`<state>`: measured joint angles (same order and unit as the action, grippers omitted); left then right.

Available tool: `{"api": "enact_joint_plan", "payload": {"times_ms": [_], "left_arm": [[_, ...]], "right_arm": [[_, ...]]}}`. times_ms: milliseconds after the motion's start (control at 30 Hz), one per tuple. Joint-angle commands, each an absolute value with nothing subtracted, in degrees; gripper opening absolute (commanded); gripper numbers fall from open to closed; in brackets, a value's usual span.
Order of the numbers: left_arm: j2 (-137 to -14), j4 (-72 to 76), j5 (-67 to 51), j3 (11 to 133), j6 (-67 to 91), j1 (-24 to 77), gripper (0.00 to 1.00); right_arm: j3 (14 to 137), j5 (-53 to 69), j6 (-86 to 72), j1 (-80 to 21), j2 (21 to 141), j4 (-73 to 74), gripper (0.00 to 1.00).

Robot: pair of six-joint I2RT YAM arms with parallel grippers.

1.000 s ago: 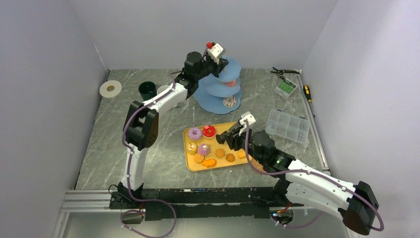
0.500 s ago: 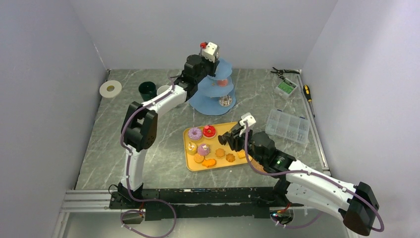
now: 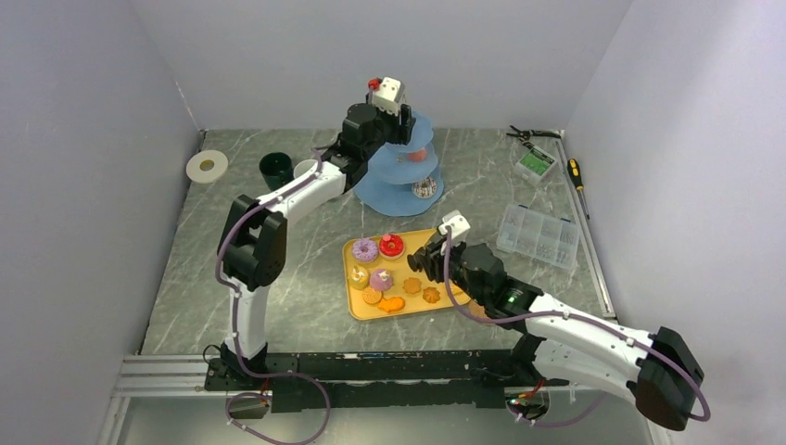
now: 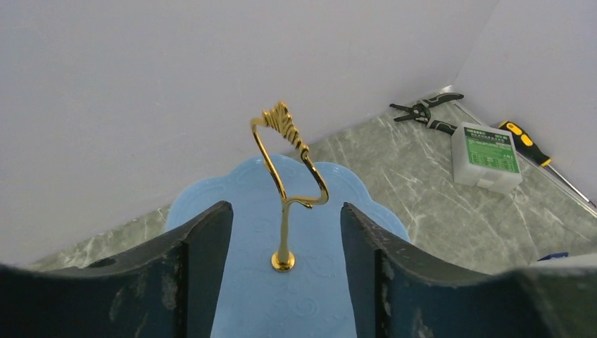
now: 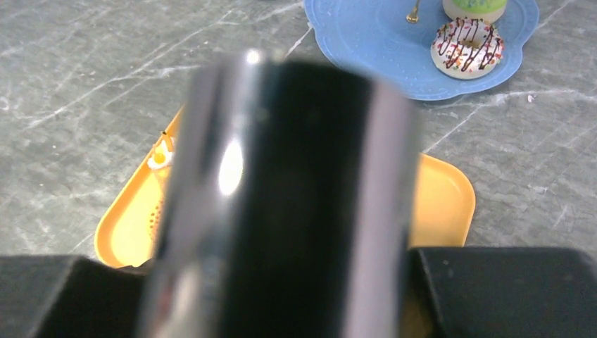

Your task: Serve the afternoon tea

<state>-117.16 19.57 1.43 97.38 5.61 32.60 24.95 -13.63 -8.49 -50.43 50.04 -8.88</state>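
The light-blue three-tier stand (image 3: pixel 400 176) stands at the back of the table. My left gripper (image 3: pixel 397 116) hovers over its top tier (image 4: pixel 246 204), open (image 4: pixel 285 208), with a dark finger on either side of the gold handle (image 4: pixel 285 151) and not touching it. A sprinkled doughnut (image 5: pixel 467 48) lies on the bottom tier. My right gripper (image 3: pixel 428 258) is shut on a shiny black cylinder (image 5: pixel 281 176) over the yellow tray (image 3: pixel 422 238). That tray holds doughnuts (image 3: pixel 364 249), cupcakes (image 3: pixel 381 278) and orange biscuits (image 3: pixel 412 286). The dark green mug (image 3: pixel 275 169) and white mug (image 3: pixel 306 168) stand left of the stand.
A white tape roll (image 3: pixel 207 166) lies at the back left. At the right are a clear parts box (image 3: pixel 538 236), a small green-labelled box (image 4: pixel 487 156), pliers (image 4: pixel 426 110) and a yellow-handled screwdriver (image 4: pixel 528 144). Walls close in the table on three sides.
The left gripper, shut a second ago, has opened at the stand's handle after the stand shifted a little left with it. The right gripper with the cylinder edged left over the tray.
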Motion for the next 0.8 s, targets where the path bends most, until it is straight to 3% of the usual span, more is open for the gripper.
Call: {"api": "enact_joint_plan", "payload": {"times_ms": [0, 133, 200, 533, 767], "left_arm": [[-110.2, 15.8, -0.5, 96.9, 6.2, 32.6, 0.69], [-107.2, 10.2, -3.7, 95.8, 6.2, 31.8, 0.88], [-105.2, 6.6, -5.3, 95.4, 6.3, 30.6, 0.93], [-94.6, -18.4, -11.7, 95.4, -1.7, 23.2, 0.93], [-89.4, -24.6, -14.6, 94.8, -4.5, 18.5, 0.93]], "right_arm": [[26.4, -15.7, -6.6, -50.3, 53.2, -16.5, 0.39], [26.6, -16.9, -5.6, -50.3, 56.0, -20.8, 0.43], [27.0, -17.1, -5.0, -50.3, 57.7, -23.0, 0.44], [30.1, -15.2, -3.4, -50.3, 67.2, -32.1, 0.5], [31.2, -13.4, -3.6, -50.3, 70.9, -35.5, 0.55]]}}
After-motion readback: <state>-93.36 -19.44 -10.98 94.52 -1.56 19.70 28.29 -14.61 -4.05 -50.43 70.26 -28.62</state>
